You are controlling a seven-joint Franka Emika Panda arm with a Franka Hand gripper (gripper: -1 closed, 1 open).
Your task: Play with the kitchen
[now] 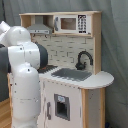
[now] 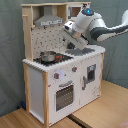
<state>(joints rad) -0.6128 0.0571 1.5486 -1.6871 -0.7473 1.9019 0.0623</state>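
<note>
One arm (image 2: 92,27) reaches over the kitchen (image 2: 60,75), its gripper (image 2: 75,46) seemingly above the sink (image 1: 72,74), pot (image 2: 48,56) off toward the second exterior view's left; I cannot tell how the jaws stand.

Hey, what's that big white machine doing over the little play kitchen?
A white robot arm is leaning over a child-size toy kitchen of white panels and light wood. In the second exterior view its wrist end hangs above the counter, near the sink side, with a small metal pot sitting on the hob beside it. The first exterior view shows the grey sink and black faucet, untouched. Nothing appears to be held right now; its gripper is visible in the second exterior view.
</note>
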